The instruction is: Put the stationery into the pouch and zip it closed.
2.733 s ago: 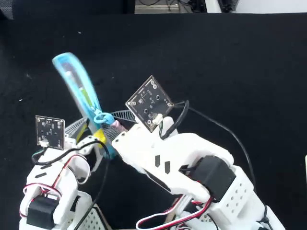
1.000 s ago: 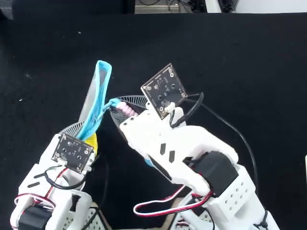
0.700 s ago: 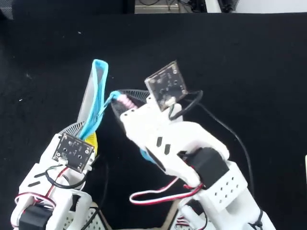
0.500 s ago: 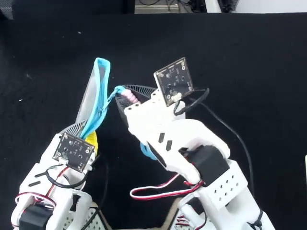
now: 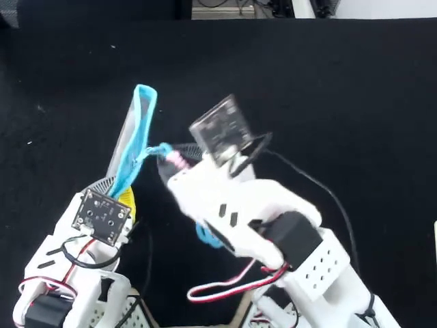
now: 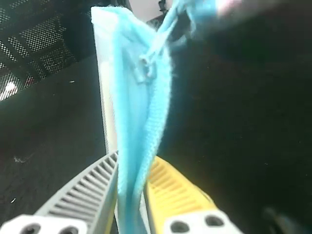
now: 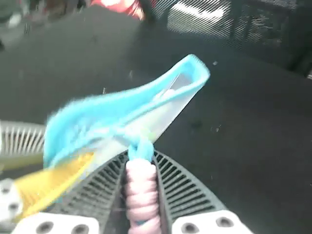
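A clear pouch (image 5: 134,133) with a light blue zipper edge stands on end above the black table. My left gripper (image 5: 125,195) is shut on the pouch's near end; in the left wrist view the grey and yellow fingers (image 6: 165,190) clamp the blue zipper tape (image 6: 141,126). My right gripper (image 5: 171,160) is shut on the pink zipper pull (image 7: 141,192), which hangs on a blue loop (image 5: 156,150) at the pouch's side. The zipper slider (image 6: 143,70) sits along the blue tape. Something yellowish-green shows faintly through the clear wall; I cannot tell what it is.
The black table (image 5: 328,102) spreads wide to the right and behind the pouch. A white wall and some cables (image 5: 232,7) lie past the table's far edge. Both arm bases crowd the near edge.
The pouch swung from leaning left to standing nearly upright. The left arm turned under it. The right gripper with the pink pull moved away from me, then drifted back left.
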Controlling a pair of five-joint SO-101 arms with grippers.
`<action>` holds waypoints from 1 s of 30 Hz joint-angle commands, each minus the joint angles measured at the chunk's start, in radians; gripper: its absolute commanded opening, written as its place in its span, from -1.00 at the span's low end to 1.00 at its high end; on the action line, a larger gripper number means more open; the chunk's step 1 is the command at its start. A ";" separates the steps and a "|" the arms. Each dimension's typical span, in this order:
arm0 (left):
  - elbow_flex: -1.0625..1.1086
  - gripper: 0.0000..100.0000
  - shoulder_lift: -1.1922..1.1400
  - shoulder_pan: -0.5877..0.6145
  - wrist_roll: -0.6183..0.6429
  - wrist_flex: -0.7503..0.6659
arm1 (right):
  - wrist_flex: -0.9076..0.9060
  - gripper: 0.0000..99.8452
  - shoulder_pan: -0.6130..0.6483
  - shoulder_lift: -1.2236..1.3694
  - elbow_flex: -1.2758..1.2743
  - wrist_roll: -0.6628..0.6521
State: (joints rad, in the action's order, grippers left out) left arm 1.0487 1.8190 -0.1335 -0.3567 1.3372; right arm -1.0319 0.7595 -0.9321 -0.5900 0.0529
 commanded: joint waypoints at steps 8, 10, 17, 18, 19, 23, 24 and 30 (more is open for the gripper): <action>0.001 -0.94 -0.003 -0.005 -0.009 0.009 | -0.089 -0.47 0.063 -0.004 0.021 -0.100; 0.001 -0.94 -0.003 -0.005 -0.009 0.012 | -0.060 -0.51 0.063 -0.004 0.016 -0.098; 0.001 -0.94 -0.003 -0.005 -0.009 0.014 | 0.017 -0.55 0.063 -0.074 0.031 -0.092; 0.001 -0.94 -0.003 -0.005 -0.009 0.014 | 0.028 -0.55 0.063 -0.090 0.025 -0.092; 0.001 -0.94 -0.003 -0.005 -0.009 0.012 | 0.038 -0.55 0.063 -0.104 0.015 -0.092; 0.001 -0.94 -0.003 -0.005 -0.009 0.011 | 0.078 -0.55 0.075 -0.145 -0.048 -0.091; 0.001 -0.94 -0.003 -0.005 -0.009 0.009 | 0.087 -0.55 0.092 -0.151 -0.065 -0.091; 0.001 -0.94 -0.003 -0.005 -0.009 0.009 | 0.163 -0.55 0.153 -0.176 -0.156 -0.092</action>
State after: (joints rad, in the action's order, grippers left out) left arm 1.0503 1.8190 -0.1335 -0.3567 1.3372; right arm -0.9137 0.8915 -1.0902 -0.7342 -0.0361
